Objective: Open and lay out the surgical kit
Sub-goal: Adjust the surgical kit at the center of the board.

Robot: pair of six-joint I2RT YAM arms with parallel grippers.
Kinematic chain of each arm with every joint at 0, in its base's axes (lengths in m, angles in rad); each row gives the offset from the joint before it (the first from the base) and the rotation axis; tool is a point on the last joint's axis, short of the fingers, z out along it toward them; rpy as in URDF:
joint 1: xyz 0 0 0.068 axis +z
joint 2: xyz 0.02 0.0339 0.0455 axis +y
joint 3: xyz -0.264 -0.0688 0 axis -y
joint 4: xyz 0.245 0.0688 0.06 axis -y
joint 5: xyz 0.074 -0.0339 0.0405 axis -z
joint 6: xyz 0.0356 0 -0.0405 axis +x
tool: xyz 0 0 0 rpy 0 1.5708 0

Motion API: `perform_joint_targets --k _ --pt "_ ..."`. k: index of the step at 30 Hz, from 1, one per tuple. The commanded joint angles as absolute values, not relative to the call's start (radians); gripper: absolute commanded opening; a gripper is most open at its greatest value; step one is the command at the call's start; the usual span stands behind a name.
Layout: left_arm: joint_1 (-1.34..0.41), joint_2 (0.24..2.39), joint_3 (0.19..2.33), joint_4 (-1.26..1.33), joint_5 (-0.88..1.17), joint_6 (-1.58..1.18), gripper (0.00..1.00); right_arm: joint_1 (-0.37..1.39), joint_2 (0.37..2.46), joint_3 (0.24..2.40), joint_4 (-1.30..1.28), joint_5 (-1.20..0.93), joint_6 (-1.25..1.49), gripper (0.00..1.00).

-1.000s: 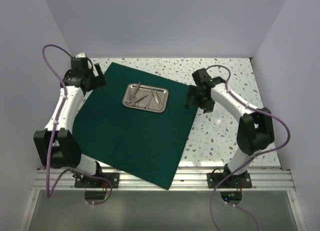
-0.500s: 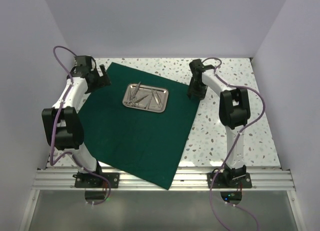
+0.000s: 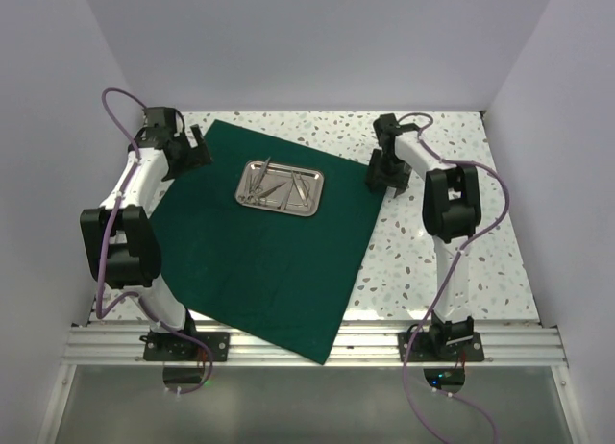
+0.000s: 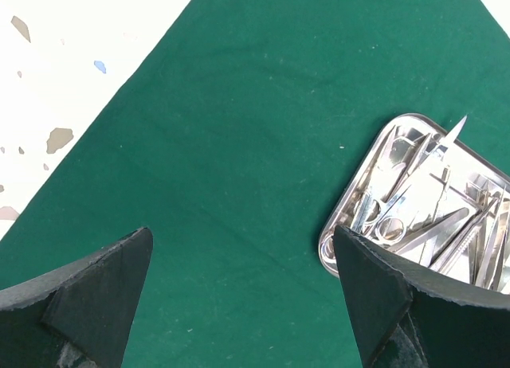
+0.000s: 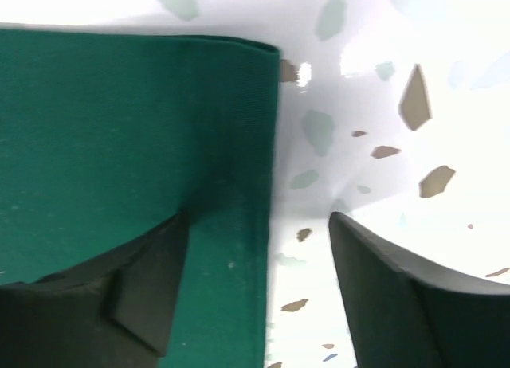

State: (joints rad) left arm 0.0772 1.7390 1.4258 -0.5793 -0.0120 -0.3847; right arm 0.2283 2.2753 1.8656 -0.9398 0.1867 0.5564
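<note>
The dark green cloth (image 3: 259, 261) lies spread flat on the table. The shiny steel tray (image 3: 311, 187) sits on its far half and holds several thin steel instruments (image 3: 274, 185). My left gripper (image 3: 192, 156) is open and empty above the cloth's far left corner. In the left wrist view (image 4: 243, 232) the cloth (image 4: 239, 129) lies below it and the tray (image 4: 328, 244) with the instruments (image 4: 422, 217) is by the right finger. My right gripper (image 3: 380, 180) is open at the cloth's right corner. In the right wrist view (image 5: 259, 217) it straddles the cloth's edge (image 5: 119, 129).
The table is white speckled terrazzo (image 3: 432, 261), with bare surface to the right of the cloth. Pale walls close in at the back and both sides. The cloth's near corner hangs over the aluminium rail (image 3: 519, 343) at the front edge.
Both arms have changed pose. The right gripper has shifted slightly right at the cloth's right corner. The cloth and tray have not moved.
</note>
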Motion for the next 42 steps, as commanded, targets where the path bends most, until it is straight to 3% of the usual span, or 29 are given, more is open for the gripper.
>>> perform_joint_targets --k 1,5,9,10,12,13,26,42 --pt "0.074 1.716 1.454 -0.588 -0.012 -0.408 0.99 0.204 2.257 1.812 -0.959 0.19 0.529 0.77" --pt "0.071 1.747 1.506 -0.603 -0.009 -0.413 1.0 0.201 2.246 1.779 -0.925 0.17 0.515 0.74" --pt "0.061 1.784 1.566 -0.641 -0.017 -0.407 1.0 0.199 2.301 1.801 -0.901 0.114 0.531 0.57" --pt "0.063 1.789 1.578 -0.649 -0.02 -0.405 1.0 0.199 2.325 1.807 -0.881 0.086 0.532 0.38" --pt "0.061 1.793 1.603 -0.667 -0.031 -0.403 0.99 0.199 2.355 1.848 -0.879 0.084 0.534 0.19" --pt "0.063 1.793 1.606 -0.672 -0.034 -0.402 1.0 0.199 2.374 1.871 -0.893 0.086 0.535 0.0" --pt "0.058 1.732 1.532 -0.692 -0.074 -0.416 0.99 0.117 2.704 2.586 -1.031 0.029 0.587 0.0" --pt "0.026 1.686 1.489 -0.709 -0.094 -0.449 0.99 0.08 2.718 2.629 -0.73 0.181 0.632 0.0"
